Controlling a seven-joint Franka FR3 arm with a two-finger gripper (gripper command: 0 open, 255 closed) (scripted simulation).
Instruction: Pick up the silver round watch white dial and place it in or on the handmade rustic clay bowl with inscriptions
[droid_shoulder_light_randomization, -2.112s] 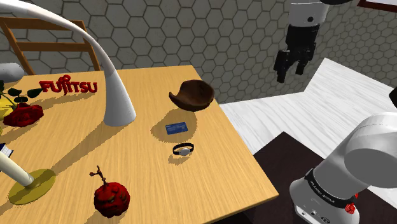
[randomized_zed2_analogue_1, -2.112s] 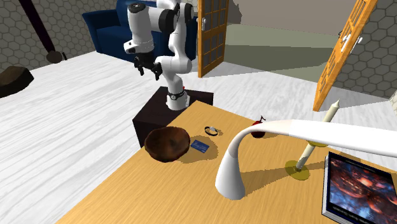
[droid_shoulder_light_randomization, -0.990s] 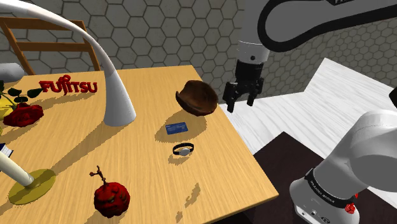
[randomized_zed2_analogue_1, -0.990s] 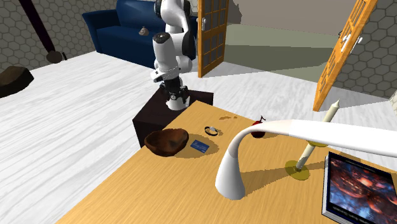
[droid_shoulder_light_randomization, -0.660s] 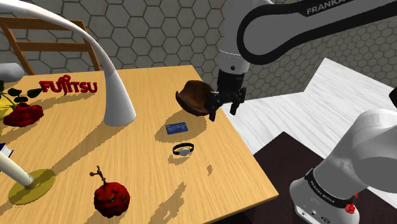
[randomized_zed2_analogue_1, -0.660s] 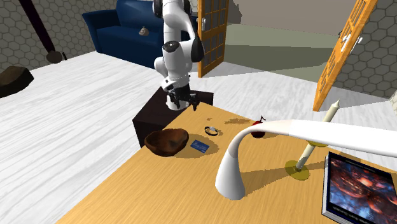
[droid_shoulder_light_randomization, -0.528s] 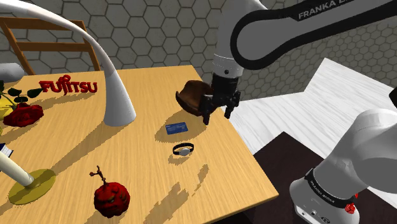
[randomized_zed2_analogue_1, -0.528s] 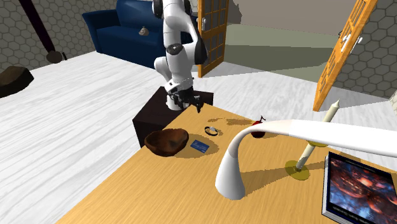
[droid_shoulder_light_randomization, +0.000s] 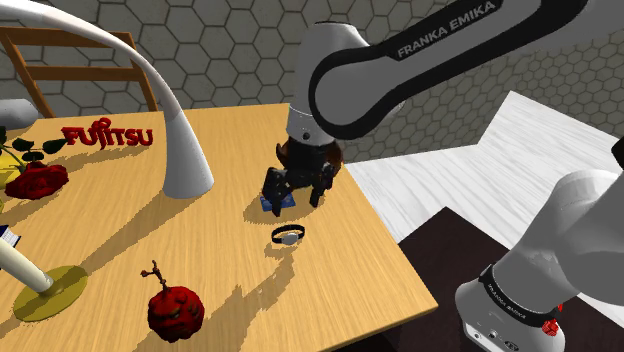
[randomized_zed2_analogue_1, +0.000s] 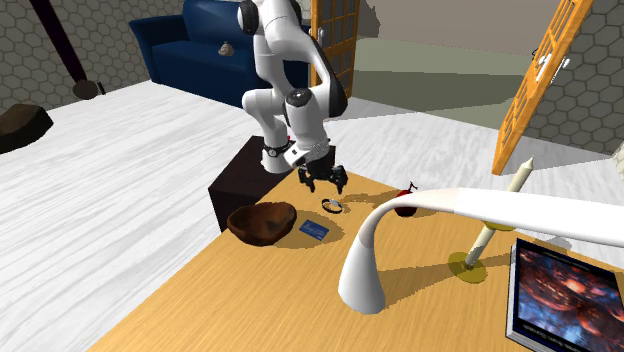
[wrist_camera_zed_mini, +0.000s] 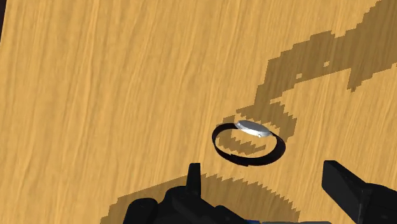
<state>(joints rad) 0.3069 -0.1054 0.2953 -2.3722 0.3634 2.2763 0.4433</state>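
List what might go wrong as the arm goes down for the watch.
1. The silver round watch with a black band lies on the wooden table a little off centre between the open jaws. Shutting may nudge it aside rather than clasp it.
2. The small blue card lies close beside the watch, toward the brown bowl. A descending jaw might catch or drag it.

2 exterior views face across the table (droid_shoulder_light_randomization: 120, 235); wrist close above.
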